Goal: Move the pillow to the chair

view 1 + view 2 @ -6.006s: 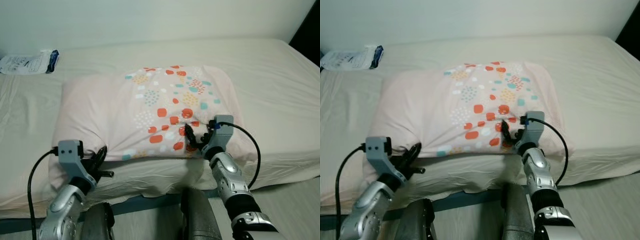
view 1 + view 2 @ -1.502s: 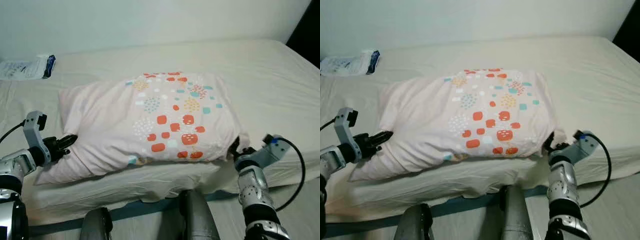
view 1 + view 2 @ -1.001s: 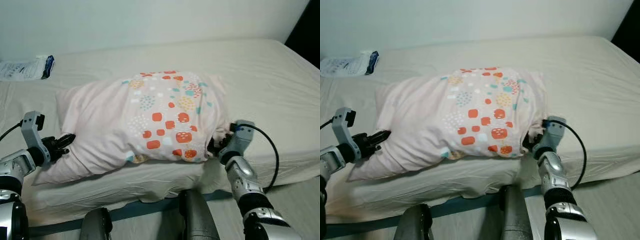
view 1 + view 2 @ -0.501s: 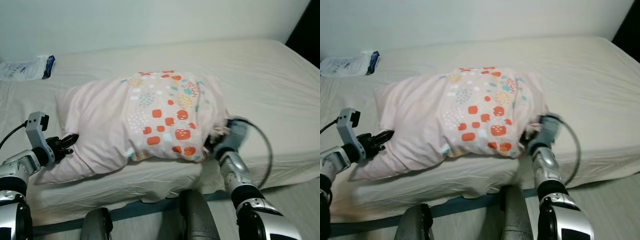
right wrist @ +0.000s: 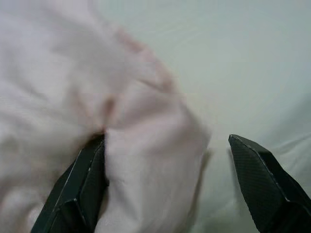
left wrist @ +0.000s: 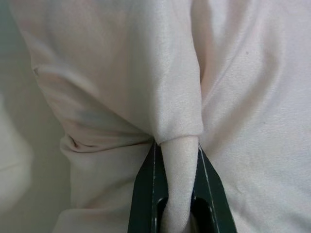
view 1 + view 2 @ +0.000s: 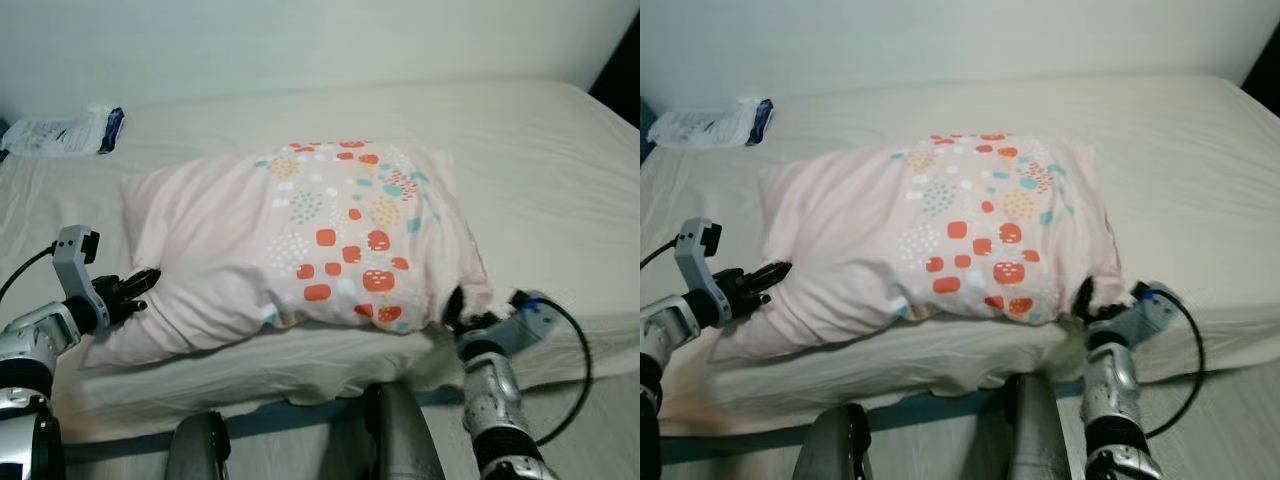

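Pillow [image 7: 300, 245] lies flat on bed [image 7: 560, 170], long axis left-right across robot's front, patterned half toward right. Left end effector [image 7: 140, 283] pinches fabric fold at left corner. Right end effector [image 7: 452, 305] at right near corner, fingers spread wide around corner, not clamped.

pillow [image 7: 300, 245] on bed [image 7: 540, 160], left gripper [image 7: 143, 282] at its left corner, right gripper [image 7: 455, 307] at right corner
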Robot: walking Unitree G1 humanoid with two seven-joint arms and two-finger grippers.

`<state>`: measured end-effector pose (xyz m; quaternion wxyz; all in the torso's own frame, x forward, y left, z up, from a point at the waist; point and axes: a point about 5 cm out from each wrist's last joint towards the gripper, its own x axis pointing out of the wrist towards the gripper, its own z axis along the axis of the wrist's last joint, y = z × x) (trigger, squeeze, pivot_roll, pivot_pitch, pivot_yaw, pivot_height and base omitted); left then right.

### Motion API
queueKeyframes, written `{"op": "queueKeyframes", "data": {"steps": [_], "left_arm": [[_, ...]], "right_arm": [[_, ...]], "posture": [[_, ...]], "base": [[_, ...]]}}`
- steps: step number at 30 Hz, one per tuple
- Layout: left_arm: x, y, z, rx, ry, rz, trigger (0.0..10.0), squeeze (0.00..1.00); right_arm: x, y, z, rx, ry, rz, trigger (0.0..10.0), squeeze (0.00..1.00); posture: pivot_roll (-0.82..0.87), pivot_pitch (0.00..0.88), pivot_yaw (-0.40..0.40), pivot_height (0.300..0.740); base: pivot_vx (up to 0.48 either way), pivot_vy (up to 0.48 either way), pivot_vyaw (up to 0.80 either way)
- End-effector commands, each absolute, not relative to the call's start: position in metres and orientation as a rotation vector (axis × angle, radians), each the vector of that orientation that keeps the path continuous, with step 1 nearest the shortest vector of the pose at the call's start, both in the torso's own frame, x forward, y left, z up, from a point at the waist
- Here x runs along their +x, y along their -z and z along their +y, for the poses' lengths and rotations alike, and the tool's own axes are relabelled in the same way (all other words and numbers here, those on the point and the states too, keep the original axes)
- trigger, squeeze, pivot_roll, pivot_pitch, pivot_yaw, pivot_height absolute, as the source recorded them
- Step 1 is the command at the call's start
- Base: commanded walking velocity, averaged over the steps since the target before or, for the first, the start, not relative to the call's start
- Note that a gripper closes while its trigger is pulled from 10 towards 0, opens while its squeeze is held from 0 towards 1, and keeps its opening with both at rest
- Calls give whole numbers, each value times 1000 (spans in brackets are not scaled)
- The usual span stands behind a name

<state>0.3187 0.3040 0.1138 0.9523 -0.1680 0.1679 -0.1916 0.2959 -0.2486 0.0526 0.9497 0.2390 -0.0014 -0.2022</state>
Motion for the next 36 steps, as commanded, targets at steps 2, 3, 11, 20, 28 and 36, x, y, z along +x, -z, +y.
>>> {"op": "queueKeyframes", "data": {"steps": [2,3,11,20,28,36], "left_arm": [[314,-108,303,-366,400,357,0,0],[314,-108,303,-366,401,355,0,0],[317,-109,301,-351,398,349,0,0],[318,-112,302,-316,392,344,0,0],[318,-111,301,-297,395,346,0,0],[321,-111,295,-293,406,342,0,0]], "right_arm": [[291,-57,-257,456,448,-40,10000,0],[290,-57,-260,446,456,-38,10000,0],[302,-51,-257,422,403,54,10000,0],[333,-58,-202,749,95,151,10000,0],[336,-65,-163,643,-215,171,10000,0],[343,-76,-147,528,-281,141,0,0]], "posture": [[22,136,-12,557],[19,133,-9,557],[22,125,-11,557],[34,111,-15,557],[35,109,-16,557],[34,116,-15,557]], "base": [[0,0,0],[0,0,0],[0,0,0],[0,0,0],[0,0,0],[0,0,0]]}}
